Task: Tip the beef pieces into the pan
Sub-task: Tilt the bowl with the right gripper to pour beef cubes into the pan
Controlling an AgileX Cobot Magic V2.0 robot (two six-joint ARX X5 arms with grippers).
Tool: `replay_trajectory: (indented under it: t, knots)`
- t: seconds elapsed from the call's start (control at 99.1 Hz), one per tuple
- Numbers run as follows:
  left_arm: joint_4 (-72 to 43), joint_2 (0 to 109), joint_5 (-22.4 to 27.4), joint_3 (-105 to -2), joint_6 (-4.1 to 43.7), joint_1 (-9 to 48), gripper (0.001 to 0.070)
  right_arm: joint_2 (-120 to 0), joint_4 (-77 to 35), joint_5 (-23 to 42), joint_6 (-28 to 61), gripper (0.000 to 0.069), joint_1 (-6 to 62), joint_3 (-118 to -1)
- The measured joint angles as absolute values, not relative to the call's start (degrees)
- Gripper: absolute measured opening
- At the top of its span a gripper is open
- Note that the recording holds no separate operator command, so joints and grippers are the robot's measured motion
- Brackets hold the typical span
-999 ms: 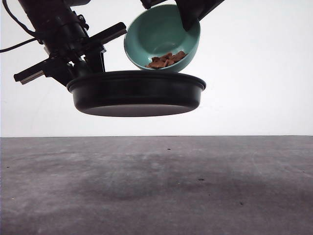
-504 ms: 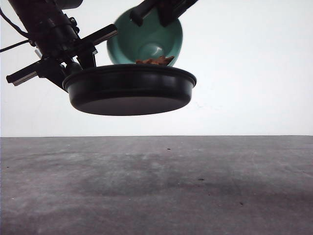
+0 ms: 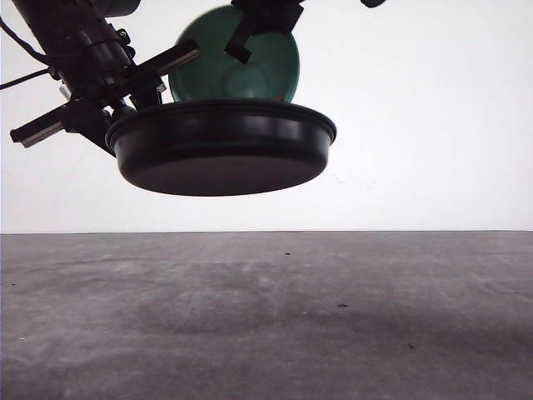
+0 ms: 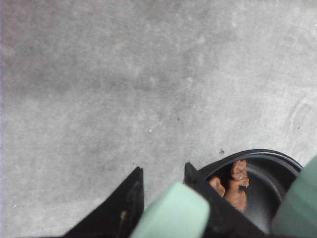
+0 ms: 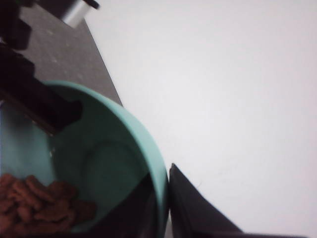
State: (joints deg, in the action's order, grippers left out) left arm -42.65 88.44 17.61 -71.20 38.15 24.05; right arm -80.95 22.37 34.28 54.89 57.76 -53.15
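Front view: teal bowl (image 3: 237, 58) tipped behind raised pan (image 3: 221, 148)

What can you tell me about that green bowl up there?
The bowl is round, teal-green and smooth inside, looking like plastic or glazed ware. It is tipped steeply on its side just behind the pan. The right gripper clamps its rim. Beef pieces lie against its lower inner wall.
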Motion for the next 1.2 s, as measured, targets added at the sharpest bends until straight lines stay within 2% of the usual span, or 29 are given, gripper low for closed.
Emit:
replay_trajectory:
  t: [0.424,0.908,1.2]
  knots:
    - [-43.7,88.5,17.7,-71.2,36.6,23.5,0.0090,-80.9,26.0,30.4,64.8,0.0018,58.2,-51.4]
    - [-43.5,88.6,15.4,-73.1,35.9,22.8,0.0088,-80.8,28.2,26.7,75.5,0.0017,60.5,-49.8]
    - [-43.5,88.6,15.6,-73.6,36.0,22.8,0.0086,-80.8,31.0,29.5,76.4,0.0015,60.7,-49.6]
